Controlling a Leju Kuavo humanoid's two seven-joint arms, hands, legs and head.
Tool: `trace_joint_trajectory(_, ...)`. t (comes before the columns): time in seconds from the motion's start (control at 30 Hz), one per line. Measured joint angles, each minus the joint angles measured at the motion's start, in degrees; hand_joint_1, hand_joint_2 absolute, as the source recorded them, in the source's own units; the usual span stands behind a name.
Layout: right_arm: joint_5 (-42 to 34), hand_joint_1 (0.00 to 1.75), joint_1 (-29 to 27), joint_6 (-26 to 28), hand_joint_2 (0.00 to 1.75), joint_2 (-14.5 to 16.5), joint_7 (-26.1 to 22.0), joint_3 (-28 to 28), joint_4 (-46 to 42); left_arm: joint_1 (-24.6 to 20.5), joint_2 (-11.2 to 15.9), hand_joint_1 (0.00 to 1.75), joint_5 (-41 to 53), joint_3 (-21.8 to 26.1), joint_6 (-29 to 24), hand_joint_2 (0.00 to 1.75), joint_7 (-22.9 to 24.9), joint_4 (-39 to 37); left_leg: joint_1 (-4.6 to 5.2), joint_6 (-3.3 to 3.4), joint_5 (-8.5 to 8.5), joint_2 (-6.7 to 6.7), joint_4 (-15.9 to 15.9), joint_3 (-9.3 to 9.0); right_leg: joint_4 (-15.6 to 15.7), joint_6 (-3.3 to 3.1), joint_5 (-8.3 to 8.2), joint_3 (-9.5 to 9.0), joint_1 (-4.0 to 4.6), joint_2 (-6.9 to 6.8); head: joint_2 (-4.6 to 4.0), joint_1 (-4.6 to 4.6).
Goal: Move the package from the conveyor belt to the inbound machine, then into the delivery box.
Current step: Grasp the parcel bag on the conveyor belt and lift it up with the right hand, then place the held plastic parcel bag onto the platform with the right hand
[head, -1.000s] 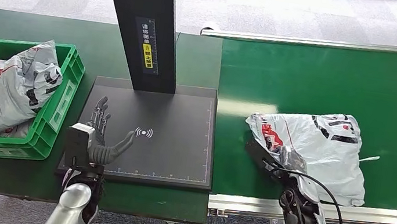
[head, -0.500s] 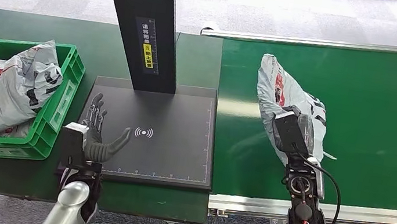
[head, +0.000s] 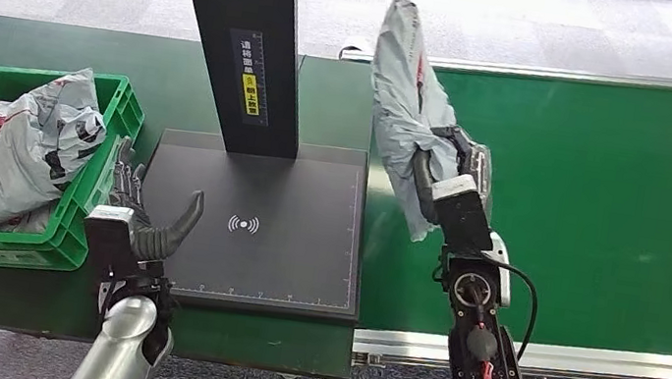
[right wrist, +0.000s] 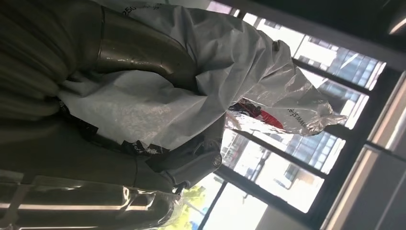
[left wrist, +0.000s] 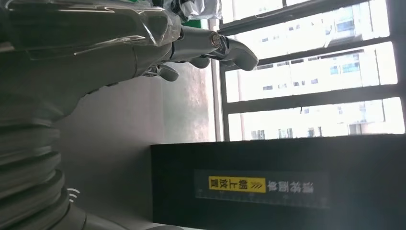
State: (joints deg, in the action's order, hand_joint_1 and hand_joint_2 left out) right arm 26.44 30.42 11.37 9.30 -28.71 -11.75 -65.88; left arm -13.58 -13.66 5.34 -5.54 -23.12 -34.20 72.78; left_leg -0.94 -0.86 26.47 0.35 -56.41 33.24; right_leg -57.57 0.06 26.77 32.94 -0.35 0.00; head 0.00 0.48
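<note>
Your right hand (head: 449, 171) has carried the package (head: 405, 90) up off the belt (head: 610, 188), gripping it above the scanner (head: 253, 223) edge; fingers partly hidden. Left hand (head: 145, 217) stays open, empty.

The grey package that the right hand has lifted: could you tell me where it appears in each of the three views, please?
Head view: the grey package hangs upright in the right hand, between the scanner's black post and the green belt.
Left wrist view: not in it; the black post with its yellow label is.
Right wrist view: the package is draped over the hand's thumb.
Shared landmark: the black post, head and left wrist views.
</note>
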Motion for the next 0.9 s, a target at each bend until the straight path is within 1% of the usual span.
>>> trace_joint_trajectory(0.1,2.2,1.75,1.6,-1.3,1.75,1.0,0.0,-4.5,0.6,0.0,-0.4,0.00,-3.1,0.0,-0.3,1.75,-0.5,0.9,0.00,0.00,0.00,-0.01,0.0,0.00,0.0,0.00,0.00,-0.01,0.00,0.00,0.00,0.00)
trace_joint_trajectory(0.17,4.9,1.75,3.1,-4.1,1.75,1.4,0.2,-7.7,2.2,0.0,-0.6,0.00,-4.7,0.0,-0.2,1.75,-0.7,1.2,0.00,0.00,0.00,0.00,0.0,0.00,0.0,0.00,0.00,-0.01,0.00,0.00,-0.01,0.00)
trace_joint_trajectory(0.3,11.2,1.75,5.9,-11.6,1.75,1.7,0.7,-14.7,7.9,-0.1,-0.7,0.00,-6.9,0.0,-0.3,1.75,-1.1,1.6,0.00,0.00,0.00,-0.03,0.0,0.01,0.0,0.00,0.00,-0.01,0.00,-0.01,-0.01,0.00)
trace_joint_trajectory(0.37,14.0,1.75,7.3,-16.5,1.75,1.8,1.5,-18.4,11.6,-0.3,-0.7,0.00,-7.7,0.0,-0.3,1.75,-1.3,1.7,0.00,0.00,0.00,-0.04,0.0,0.01,0.0,0.00,0.00,-0.01,0.00,-0.01,-0.01,0.00)
trace_joint_trajectory(0.47,17.2,1.75,9.2,-23.7,1.75,2.0,3.8,-24.2,18.0,-0.9,-0.7,0.00,-8.4,0.0,-0.2,1.75,-1.1,1.7,0.00,0.00,0.00,-0.06,0.0,0.00,0.0,0.00,0.00,-0.01,0.00,-0.02,-0.01,0.01)
trace_joint_trajectory(0.53,18.3,1.75,10.1,-26.5,1.75,2.2,5.5,-27.4,22.1,-1.4,-0.7,0.00,-8.6,0.0,-0.2,1.75,-0.8,1.5,0.00,0.00,0.00,-0.07,0.0,0.00,0.0,0.00,0.00,-0.01,0.00,-0.02,-0.01,0.01)
trace_joint_trajectory(0.7,19.5,1.75,11.9,-29.2,1.75,3.0,10.4,-32.5,29.9,-2.6,-0.7,0.00,-7.6,-0.1,-1.1,1.75,0.3,0.8,0.00,0.00,0.00,-0.05,0.0,0.00,0.0,0.00,0.00,-0.01,-0.01,-0.02,-0.01,0.01)
trace_joint_trajectory(0.9,19.5,1.75,14.3,-30.0,1.75,3.7,11.1,-35.4,34.7,-3.5,-0.9,0.00,-6.5,-0.4,-1.9,1.75,0.8,-0.1,0.01,0.00,0.00,-0.04,0.0,-0.07,0.0,0.00,0.00,-0.05,-0.01,-0.02,-0.02,0.00)
